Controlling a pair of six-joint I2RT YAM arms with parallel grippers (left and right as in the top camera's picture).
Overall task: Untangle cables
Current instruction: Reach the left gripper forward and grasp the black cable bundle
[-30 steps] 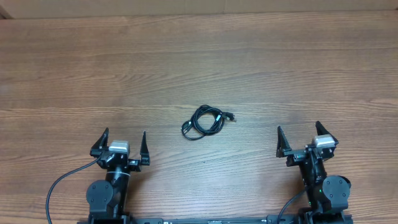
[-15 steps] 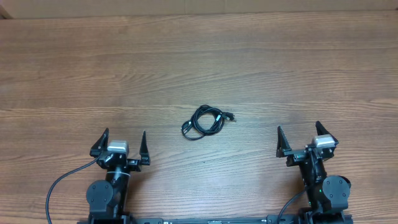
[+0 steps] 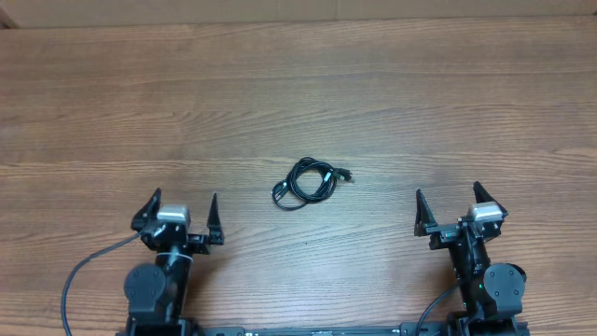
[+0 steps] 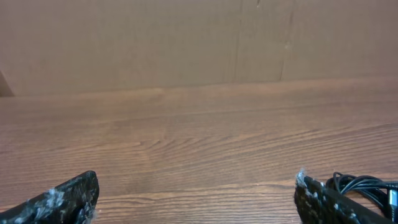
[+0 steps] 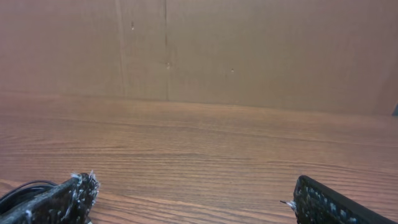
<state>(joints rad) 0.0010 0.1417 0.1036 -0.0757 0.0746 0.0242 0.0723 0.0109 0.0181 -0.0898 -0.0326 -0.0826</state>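
Sitting mid-scene on the table, between the arms, the cables lie coiled in one small bundle, long axis running near-left to far-right, a plug poking out right. The left gripper and right gripper hover spread wide, holding nothing. The risk: pinching several loops together could cinch the knot tighter.

A wooden desk fills the overhead view, its warm reddish-brown grain running from side to side. Along its far edge stands a flat tan backing board, plain and matte, which looks like cardboard and meets the desk in a straight line. Thin vertical seams divide the board into panels, and a few small dark specks mark it. The light is soft and even across the wood.
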